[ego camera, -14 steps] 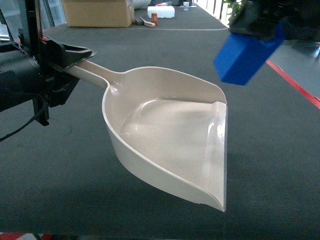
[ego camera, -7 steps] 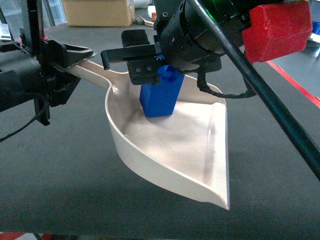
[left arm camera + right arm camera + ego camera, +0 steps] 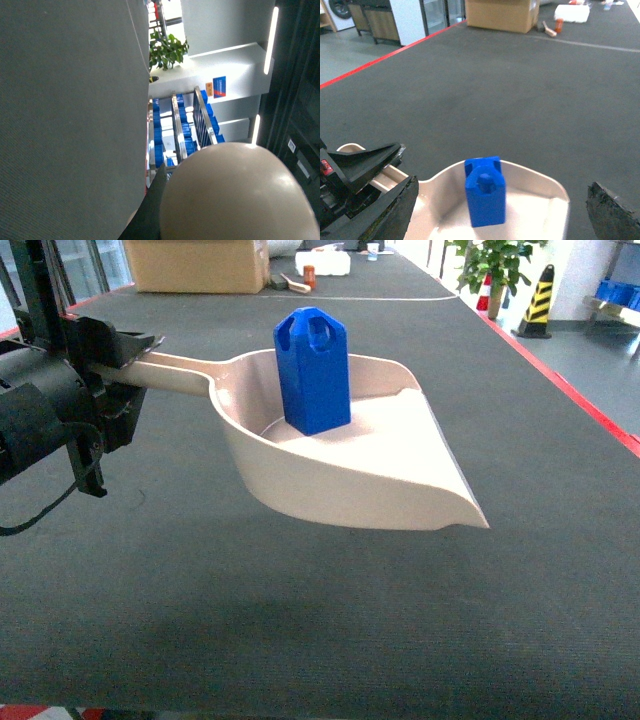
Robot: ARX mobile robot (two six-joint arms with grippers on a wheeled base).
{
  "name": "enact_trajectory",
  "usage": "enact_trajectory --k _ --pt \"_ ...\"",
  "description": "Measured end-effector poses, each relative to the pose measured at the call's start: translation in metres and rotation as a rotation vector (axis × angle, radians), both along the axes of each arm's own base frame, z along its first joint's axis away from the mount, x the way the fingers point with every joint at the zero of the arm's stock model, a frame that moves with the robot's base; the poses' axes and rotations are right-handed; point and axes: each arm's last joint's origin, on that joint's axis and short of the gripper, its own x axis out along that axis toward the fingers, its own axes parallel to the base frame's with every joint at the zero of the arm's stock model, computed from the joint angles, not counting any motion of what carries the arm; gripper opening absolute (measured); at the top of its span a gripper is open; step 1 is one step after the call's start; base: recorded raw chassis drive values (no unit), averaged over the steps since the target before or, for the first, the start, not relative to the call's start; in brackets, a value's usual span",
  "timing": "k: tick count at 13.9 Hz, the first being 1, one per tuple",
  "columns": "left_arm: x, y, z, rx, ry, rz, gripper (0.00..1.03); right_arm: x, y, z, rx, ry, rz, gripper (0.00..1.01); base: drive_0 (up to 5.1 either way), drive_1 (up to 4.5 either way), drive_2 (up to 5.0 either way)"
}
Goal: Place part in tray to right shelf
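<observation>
Stage 1 of 2 done: part [image 3: 312, 370] upright inside tray [image 3: 400, 465], left gripper [image 3: 125, 352] jaws pinching its handle, right gripper [image 3: 502, 210] jaws spread; shelf delivery outstanding.

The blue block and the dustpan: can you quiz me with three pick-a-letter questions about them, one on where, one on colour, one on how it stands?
1. Where is the blue block?
A. On the floor
B. Inside the beige dustpan
C. On the cardboard box

2. What colour is the dustpan?
A. Pale beige
B. Green
C. Red

3. How is the block standing?
A. Lying flat on its side
B. Upside down
C. Upright, loops on top

Answers:
1. B: in the head view the block sits in the pan's bowl, whose handle the left pincer grips.
2. A: the head and right wrist views both show pale beige plastic.
3. C: its tapered end with two loop holes points up, and nothing grips it.
</observation>
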Motion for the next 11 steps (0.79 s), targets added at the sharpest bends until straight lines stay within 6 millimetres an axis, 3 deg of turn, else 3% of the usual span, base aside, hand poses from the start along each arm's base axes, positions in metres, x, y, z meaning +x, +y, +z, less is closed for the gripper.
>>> enact_trajectory --k 1,3,4,5,6,8,9,11 --pt "0.0 -0.002 0.0 -0.009 0.0 -0.014 0.14 -0.014 -0.015 0.008 -0.005 -0.032 -0.031 0.98 0.0 0.0 0.0" --pt "-0.001 -0.006 0.001 -0.021 -0.004 -0.044 0.14 -0.048 -0.064 0.015 -0.062 -0.074 -0.186 0.98 0.0 0.0 0.0" --pt "-0.001 -0.006 0.001 -0.02 -0.003 -0.049 0.14 -0.087 -0.099 0.008 -0.145 -0.099 -0.315 0.98 0.0 0.0 0.0" --pt "-0.001 -0.006 0.001 -0.021 -0.004 -0.048 0.14 -0.088 -0.098 0.013 -0.121 -0.149 -0.318 0.96 0.0 0.0 0.0" --pt "-0.002 -0.009 0.001 -0.02 -0.003 -0.062 0.14 -0.09 -0.103 0.004 -0.052 -0.211 -0.364 0.83 0.0 0.0 0.0" --pt "-0.001 -0.005 0.001 -0.021 -0.004 -0.042 0.14 -0.106 -0.125 -0.033 -0.028 -0.2 -0.407 0.6 0.0 0.0 0.0" --pt "-0.001 -0.005 0.001 -0.021 -0.003 -0.036 0.14 -0.111 -0.131 -0.046 -0.031 -0.188 -0.419 0.61 0.0 0.0 0.0" --pt "-0.002 -0.009 0.001 -0.021 -0.004 -0.062 0.14 -0.111 -0.13 -0.048 -0.028 -0.184 -0.405 0.87 0.0 0.0 0.0"
